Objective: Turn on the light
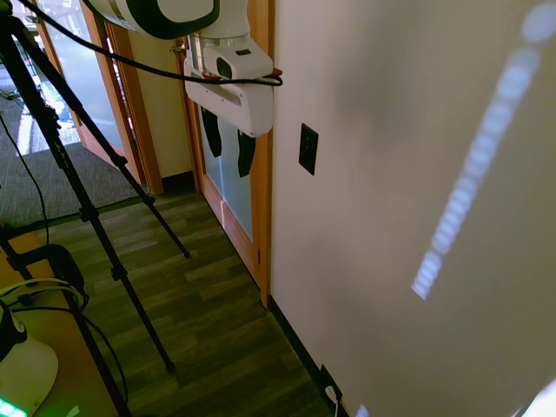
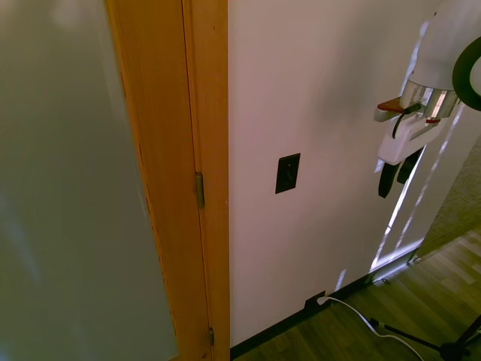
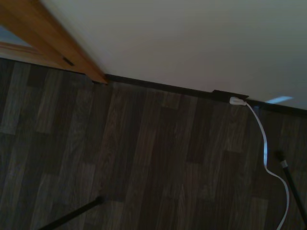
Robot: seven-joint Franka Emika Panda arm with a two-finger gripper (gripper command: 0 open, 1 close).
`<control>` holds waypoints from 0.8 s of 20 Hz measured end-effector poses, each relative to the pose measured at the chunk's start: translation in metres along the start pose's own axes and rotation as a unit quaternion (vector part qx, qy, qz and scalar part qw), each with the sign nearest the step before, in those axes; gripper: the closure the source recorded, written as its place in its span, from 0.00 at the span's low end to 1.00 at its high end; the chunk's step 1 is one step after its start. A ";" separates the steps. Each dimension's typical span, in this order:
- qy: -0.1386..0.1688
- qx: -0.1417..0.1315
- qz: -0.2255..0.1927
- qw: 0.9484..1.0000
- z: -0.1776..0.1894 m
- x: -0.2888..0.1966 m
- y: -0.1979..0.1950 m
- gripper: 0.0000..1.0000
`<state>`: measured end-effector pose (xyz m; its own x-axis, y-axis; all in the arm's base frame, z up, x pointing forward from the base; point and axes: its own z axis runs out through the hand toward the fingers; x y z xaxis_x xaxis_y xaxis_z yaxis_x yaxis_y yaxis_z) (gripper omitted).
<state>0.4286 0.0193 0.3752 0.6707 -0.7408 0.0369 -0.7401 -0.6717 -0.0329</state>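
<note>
White wall carries the dark switch [image 1: 307, 148], untouched; we hang well apart from it, our fingers [image 1: 229, 144] spread wide and empty, so the approach and press remain.

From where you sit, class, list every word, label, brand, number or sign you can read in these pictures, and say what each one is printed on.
None: no readable text shows in any view.
Small dark rectangular wall switch plate: blank face, no lettering seen.
White robot claw: no brand or label visible.
Low dark outlet plate with white plug: too blurred to show any marking.
Orange-brown wooden door frame: plain wood, no sign.
</note>
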 end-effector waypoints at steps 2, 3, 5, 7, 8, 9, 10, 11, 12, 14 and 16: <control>-0.001 -0.001 0.000 1.000 0.001 0.000 0.000 0.00; 0.002 0.005 0.002 1.000 0.000 0.000 -0.004 0.00; 0.012 0.022 0.016 1.000 -0.001 0.004 -0.018 0.00; 0.016 0.031 0.038 0.999 0.003 0.012 -0.039 0.00; 0.015 0.033 0.046 0.998 0.008 0.018 -0.050 0.00; 0.015 0.037 0.050 0.998 0.015 0.025 -0.062 0.00; 0.014 0.042 0.056 0.997 0.023 0.033 -0.074 0.00; 0.015 0.047 0.060 0.997 0.033 0.040 -0.086 0.00; 0.019 0.051 0.065 0.996 0.042 0.047 -0.098 0.00; 0.039 0.061 0.079 0.994 0.059 0.060 -0.122 0.00; 0.062 0.071 0.091 0.991 0.073 0.070 -0.143 0.00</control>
<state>0.5851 0.0629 0.3094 0.5093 -0.8492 0.1394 -0.8279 -0.5277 -0.1898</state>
